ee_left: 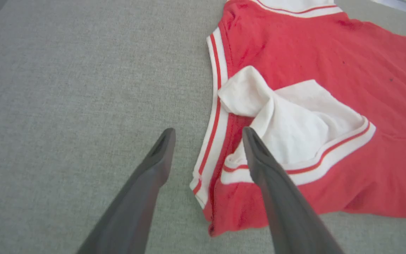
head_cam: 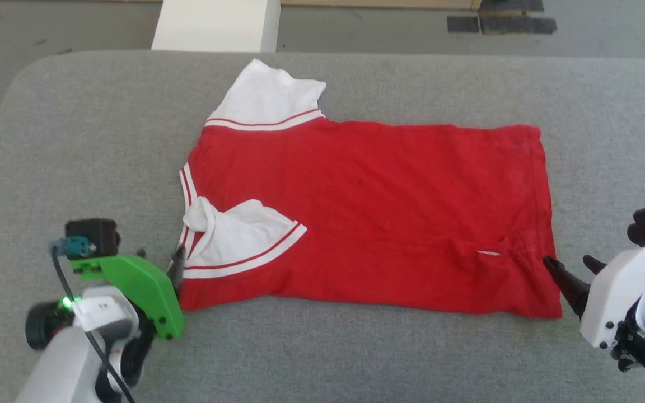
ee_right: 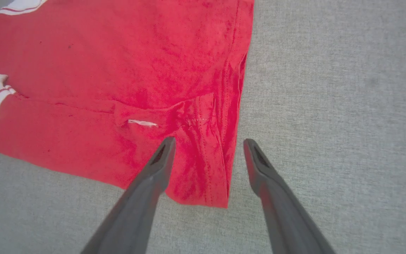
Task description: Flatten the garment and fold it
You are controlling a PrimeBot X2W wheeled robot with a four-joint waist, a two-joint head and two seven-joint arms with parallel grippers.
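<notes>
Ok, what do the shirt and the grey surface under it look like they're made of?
Shirt: looks like a soft knit, probably cotton or a blend, with a matte finish. It creases, lies limp and has stitched hems.
Surface: grey woven upholstery cloth, matte and flecked. It is likely padded, judging by the rounded corner, but what is beneath can't be seen.
</notes>
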